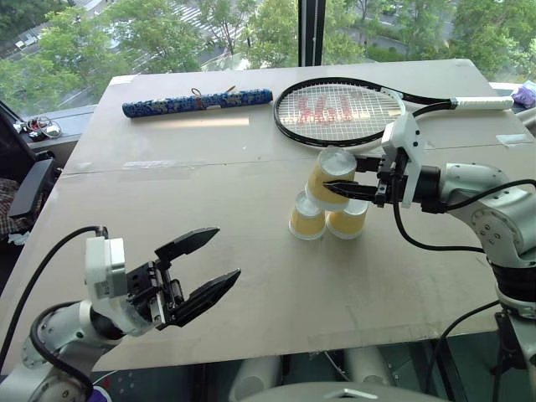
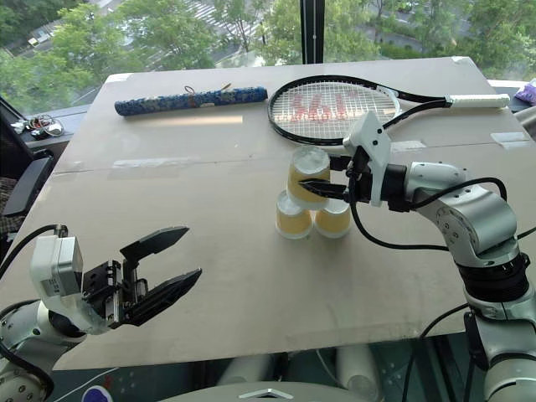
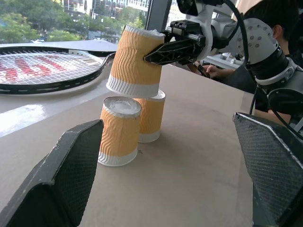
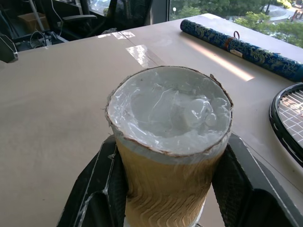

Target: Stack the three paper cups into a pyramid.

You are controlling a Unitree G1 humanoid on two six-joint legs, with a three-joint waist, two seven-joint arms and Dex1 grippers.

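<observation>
You have the top cup point(image 1: 332, 177) pinched in your right hand point(image 1: 346, 186), its two black fingers pressed against the cup's sides, holding it tilted just above the two lower cups. Those two, the left base cup point(image 1: 306, 215) and the right base cup point(image 1: 347, 219), stand upside down and touching each other on the bench point(image 1: 209, 251), a little toward its far right quarter. From the left wrist view you cannot tell for sure whether the held cup's rim already rests on them or hangs just clear. Your left hand point(image 1: 198, 275) hovers over the near left part of the bench, fingers spread wide and gripping nothing, well apart from the cups. Beyond the cups, near the far edge, lies a tennis racket point(image 1: 339, 111) with its white handle pointing to the far right corner, and a long blue patterned roll point(image 1: 198, 102) lies near the far left. The bench top is pale grey board with a seam running across it. Behind it, tall windows look out over green trees.
</observation>
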